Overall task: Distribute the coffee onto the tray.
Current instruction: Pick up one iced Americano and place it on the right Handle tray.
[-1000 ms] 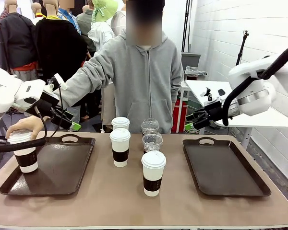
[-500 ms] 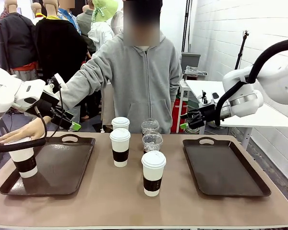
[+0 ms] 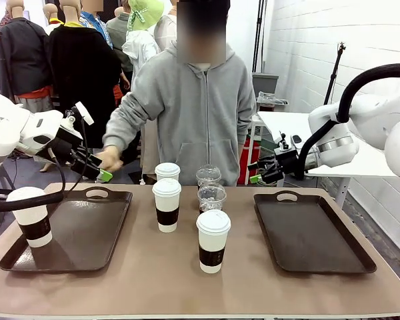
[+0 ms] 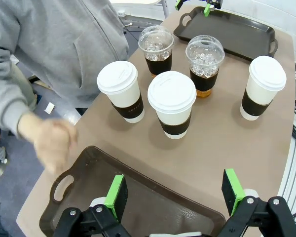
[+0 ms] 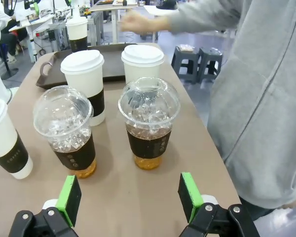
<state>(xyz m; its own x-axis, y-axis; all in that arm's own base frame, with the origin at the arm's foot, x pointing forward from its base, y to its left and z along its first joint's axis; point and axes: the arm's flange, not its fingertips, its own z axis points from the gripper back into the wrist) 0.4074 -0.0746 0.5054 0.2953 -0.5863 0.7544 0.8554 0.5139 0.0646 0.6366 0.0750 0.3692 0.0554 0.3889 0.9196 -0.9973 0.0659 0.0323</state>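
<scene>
Target for R gripper: two dome-lidded cups, upright, dead ahead of its wide-open, empty jaws in wrist view, mid-frame and left of it in front view. L gripper also open, empty, over tray; paper cups farther ahead.

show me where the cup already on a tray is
Front view: the paper cup stands alone at the left edge of the left tray, at the table's left end.

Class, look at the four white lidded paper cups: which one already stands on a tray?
The paper cup by the left tray's left edge. The other three stand on the bare table, off any tray.
</scene>
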